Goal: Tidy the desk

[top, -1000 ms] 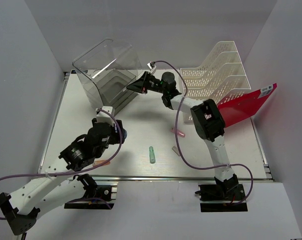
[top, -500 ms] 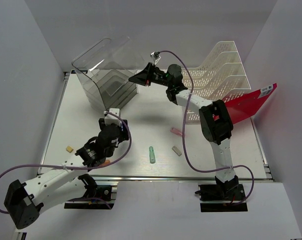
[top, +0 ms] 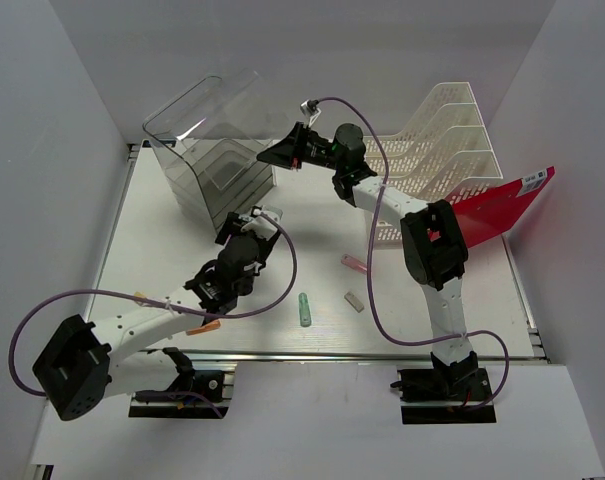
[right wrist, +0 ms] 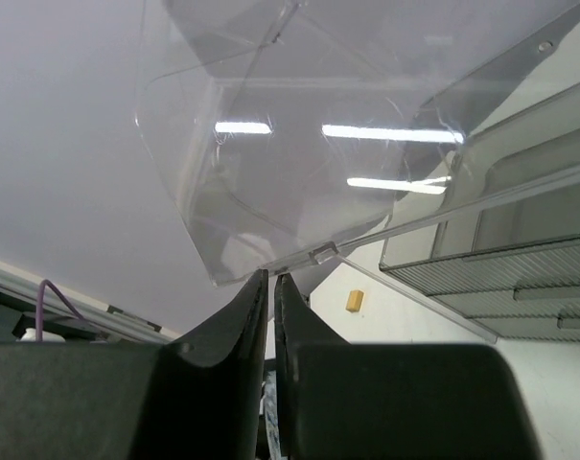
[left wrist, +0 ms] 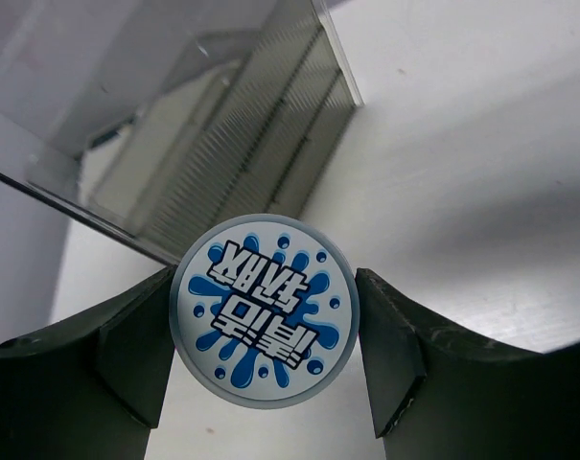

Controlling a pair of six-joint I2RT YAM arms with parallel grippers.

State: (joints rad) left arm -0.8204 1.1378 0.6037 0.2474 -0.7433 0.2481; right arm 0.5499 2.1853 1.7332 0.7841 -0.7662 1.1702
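Note:
The white desk (top: 432, 310) bears a clear plastic drawer box (top: 217, 175) at the back left. My right gripper (top: 282, 155) is shut on the front edge of the box's clear hinged lid (right wrist: 299, 144) and holds it tilted up; the fingers (right wrist: 246, 316) pinch the lid's rim. My left gripper (top: 257, 222) is shut on a round badge (left wrist: 264, 310) with a blue splash and white lettering. It holds the badge above the desk just in front of the box's drawers (left wrist: 261, 144).
A white slotted file rack (top: 437, 150) and a red folder (top: 492, 210) stand at the back right. A green item (top: 304, 308), a pink item (top: 356, 264), a grey block (top: 354, 301), an orange pen (top: 204, 327) and a small tan block (top: 140, 297) lie on the desk.
My left arm has stretched forward and right toward the box with the badge in it. My right gripper has lifted the lid edge a little higher.

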